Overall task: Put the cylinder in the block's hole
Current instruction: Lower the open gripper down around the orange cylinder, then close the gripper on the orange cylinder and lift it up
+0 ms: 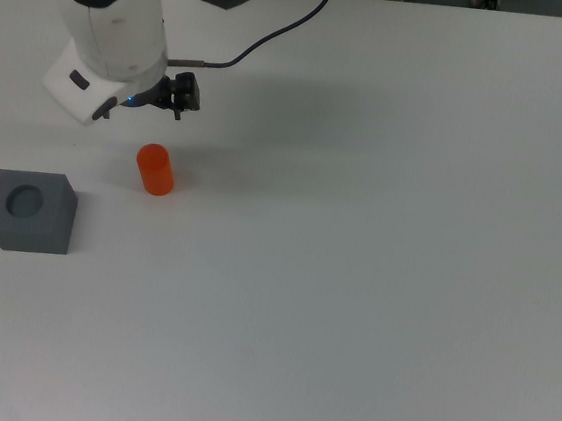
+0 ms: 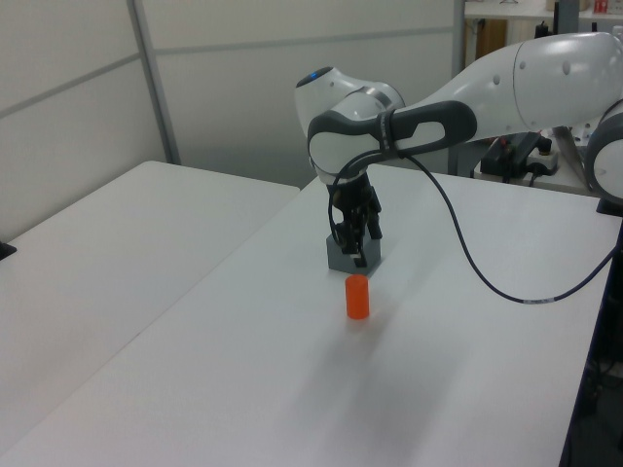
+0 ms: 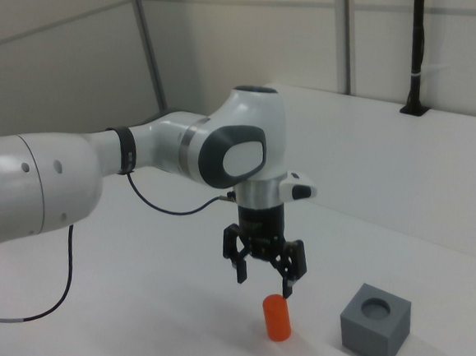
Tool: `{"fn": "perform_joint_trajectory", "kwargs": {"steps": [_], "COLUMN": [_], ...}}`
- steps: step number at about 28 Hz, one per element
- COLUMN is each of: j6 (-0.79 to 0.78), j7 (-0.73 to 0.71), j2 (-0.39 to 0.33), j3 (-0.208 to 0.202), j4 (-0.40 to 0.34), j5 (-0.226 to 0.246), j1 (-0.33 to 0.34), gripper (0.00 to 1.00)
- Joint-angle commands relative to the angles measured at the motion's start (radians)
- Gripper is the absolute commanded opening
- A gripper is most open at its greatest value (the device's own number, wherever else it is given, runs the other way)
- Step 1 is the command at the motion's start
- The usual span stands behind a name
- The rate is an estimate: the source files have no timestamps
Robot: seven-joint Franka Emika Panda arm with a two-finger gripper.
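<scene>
While its two dark fingers stand spread wide and point down, the claw hangs in the air with nothing between them. In the right view the fingertips sit just above the top of the cylinder, slightly to the right view's left of it, without touching it. In the top view the claw is mostly hidden under the white wrist of the arm, and only a dark part shows just above the cylinder.

That orange cylinder stands upright on the white table. In the left view it stands in front of the claw, which covers part of the block behind it.

Near the cylinder, but apart from it, the dark grey block rests on the table, on the top view's left. Its hole faces up, a round darker recess in the top face. In the right view the block lies to the right view's right of the cylinder, its hole open to the ceiling.

A black cable runs from the wrist across the table.
</scene>
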Motion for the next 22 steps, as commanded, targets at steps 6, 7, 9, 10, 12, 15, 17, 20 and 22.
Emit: {"fn": "perform_joint_trajectory", "kwargs": {"steps": [6, 7, 9, 10, 12, 15, 17, 20, 22], "j6": [-0.001, 0.002, 0.016, 0.028, 0.068, 0.093, 0.106, 0.113, 0.117], "j7": [-0.017, -0.014, -0.009, -0.009, -0.006, -0.006, -0.008, -0.008, -0.009], "j2": [0.094, 0.102, 0.116, 0.119, 0.128, 0.131, 0.134, 0.134, 0.134], "j3": [-0.001, -0.002, -0.001, -0.001, -0.001, -0.001, -0.001, -0.001, -0.001], "j4": [-0.013, -0.012, -0.013, -0.013, -0.013, -0.012, -0.01, -0.007, -0.007], "j5": [-0.022, -0.03, -0.045, -0.05, -0.05, -0.05, -0.048, -0.05, -0.051], "j1": [0.032, 0.035, 0.036, 0.036, 0.036, 0.036, 0.036, 0.036, 0.036], "gripper": [1.0, 1.0, 1.0, 1.0, 1.0, 1.0, 1.0, 1.0, 1.0]}}
